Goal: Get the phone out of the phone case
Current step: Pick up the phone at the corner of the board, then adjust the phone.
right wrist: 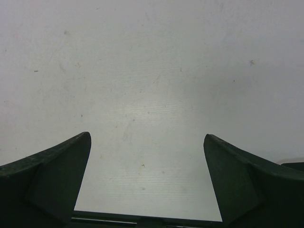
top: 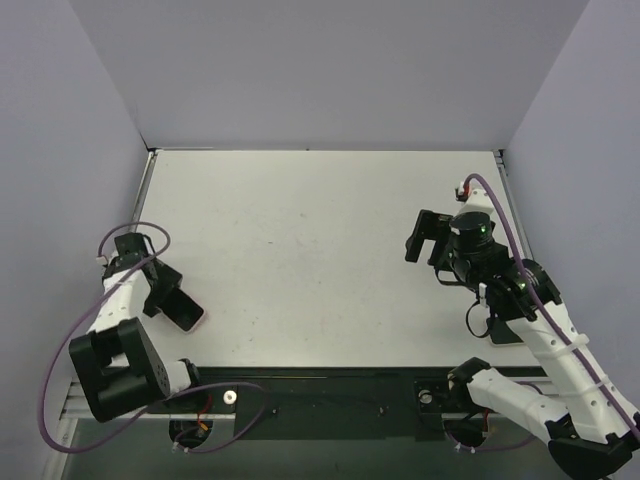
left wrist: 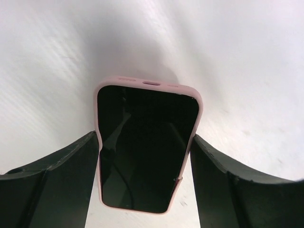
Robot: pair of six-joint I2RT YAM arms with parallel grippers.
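Sitting screen-up inside its case (left wrist: 151, 83), the phone (left wrist: 145, 156) fills the middle of the left wrist view, dark glass framed by a thin pink rim on every side that shows. The case's far end, towards the top of that frame, has a small oval slot in the middle with a shallow mark on either side. The phone is fully seated in the case, with no corner lifted out.

The left gripper (left wrist: 144, 138) is clamped on the case: one black finger (left wrist: 71, 175) presses the left long edge and the other presses the right long edge, both about halfway along. Whether the case rests flat on the table (top: 320, 250) or is raised a little cannot be told.

In the top view the phone lies at the lower left of the frame, close to the table's left edge and near the front rail (top: 330, 385). To the right of it and towards the top of the frame, white tabletop stretches to the walls.

The right gripper (right wrist: 147, 142) is at the middle right of the top view, near the table's right edge and well apart from the phone. Its jaws are spread wide, with only scuffed white tabletop between them.
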